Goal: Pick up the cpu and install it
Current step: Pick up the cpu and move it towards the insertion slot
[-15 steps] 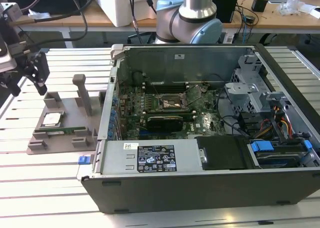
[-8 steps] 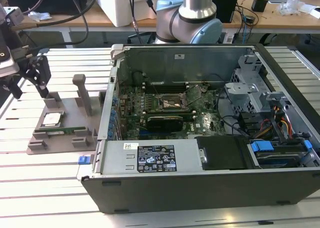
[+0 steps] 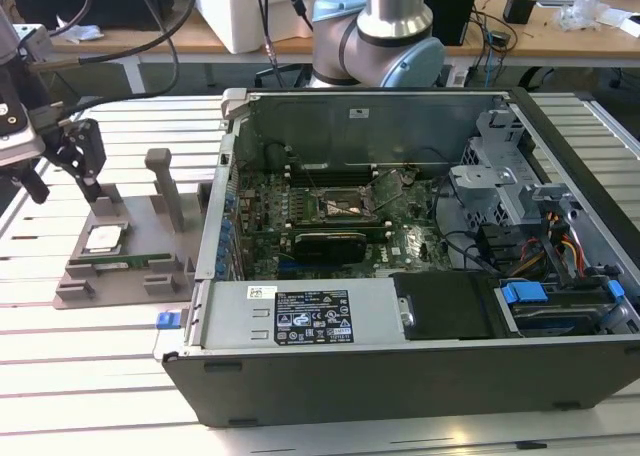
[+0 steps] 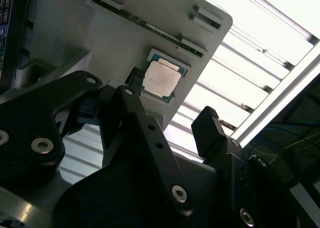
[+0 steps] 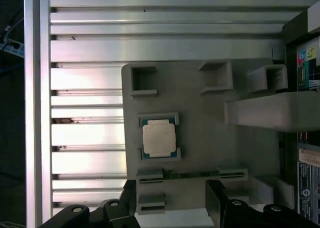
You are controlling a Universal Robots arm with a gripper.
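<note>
The gripper [image 4: 171,98] hovered with fingers spread wide and empty near the cpu [image 5: 159,140], which lay seated in the grey holder block [image 5: 200,138].

The exterior view looks down from well back on the computer case [image 3: 400,361] and, beside it, the holder block [image 3: 120,271] below the gripper [image 3: 62,181]. The first wrist view faces straight down past the gripper; the second slants along its fingers [image 4: 145,133]. All three seemingly share the cpu [image 3: 103,238] [image 4: 161,79] [image 5: 159,139].
</note>
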